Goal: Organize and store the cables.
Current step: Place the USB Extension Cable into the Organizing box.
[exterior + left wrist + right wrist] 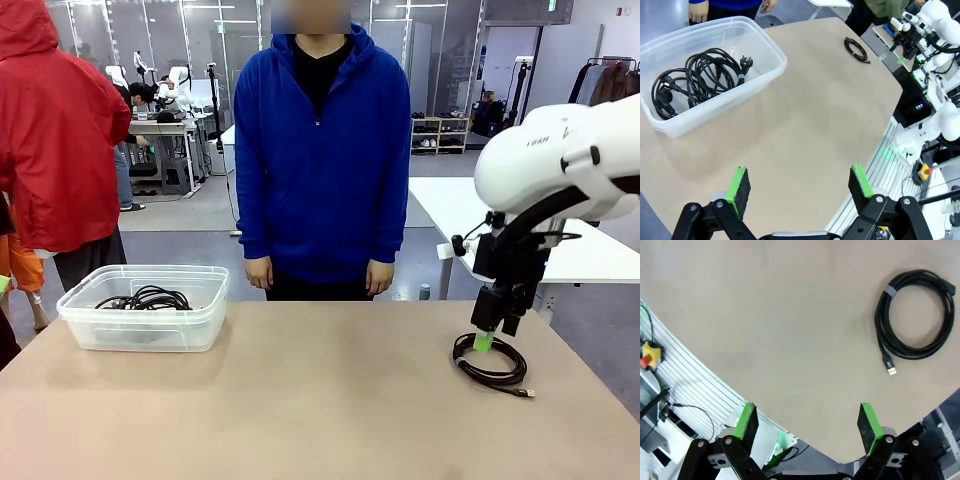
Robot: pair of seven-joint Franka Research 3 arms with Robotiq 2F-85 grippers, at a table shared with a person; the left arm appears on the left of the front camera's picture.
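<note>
1. While several cables already lie bundled in the clear plastic bin at the table's left side, 1 coiled cable sits loose on the bare tabletop at the right, so we judge the storing partly done.
2. Our right gripper hangs well above the table, not yet over that coil, jaws spread wide and holding nothing; in the right wrist view the loop lies ahead and off to 1 side of the green pads, not between them.
3. Our left gripper also stands wide and empty, hovering over the near table edge, well apart from the bin.
4. We take the step in hand to be the approach to the last loose coil.
5. The next move calls for centring the right fingers over 1 strand bundle, lowering until they straddle it, then closing without snagging the small plug at the cable's end.
6. The person stands at the far side, hands down.
</note>
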